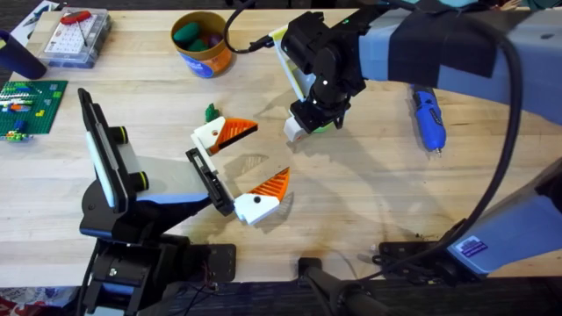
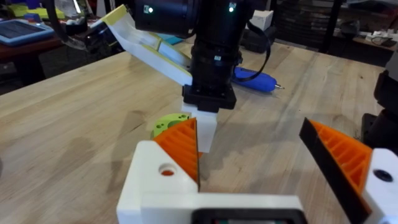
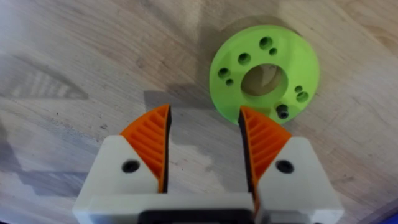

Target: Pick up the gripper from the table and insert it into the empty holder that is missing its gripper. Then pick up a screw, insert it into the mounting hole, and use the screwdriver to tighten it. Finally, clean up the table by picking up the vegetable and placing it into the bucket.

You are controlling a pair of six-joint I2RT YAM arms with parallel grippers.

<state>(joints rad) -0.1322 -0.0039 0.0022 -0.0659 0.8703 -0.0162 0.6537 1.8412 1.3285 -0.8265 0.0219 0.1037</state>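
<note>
A green disc [image 3: 264, 74] with several holes lies flat on the table, a small dark screw [image 3: 283, 112] sitting in one hole at its rim. My right gripper [image 3: 204, 118] hangs open just above the wood beside the disc [image 1: 322, 125], nothing between its orange pads. My left gripper [image 1: 263, 154] stands wide open and empty near the table's middle, facing the right gripper [image 2: 202, 127]. The blue screwdriver [image 1: 428, 118] lies at the right. The orange bucket [image 1: 202, 44] stands at the back. A small green vegetable [image 1: 211, 112] lies by my left gripper's far finger.
A clear parts box [image 1: 75, 35] and a green baseplate [image 1: 26, 104] with small bricks sit at the far left. The bucket holds green and purple pieces. A white and yellow strip [image 2: 146, 46] slants from the right arm. Bare wood lies in front of the screwdriver.
</note>
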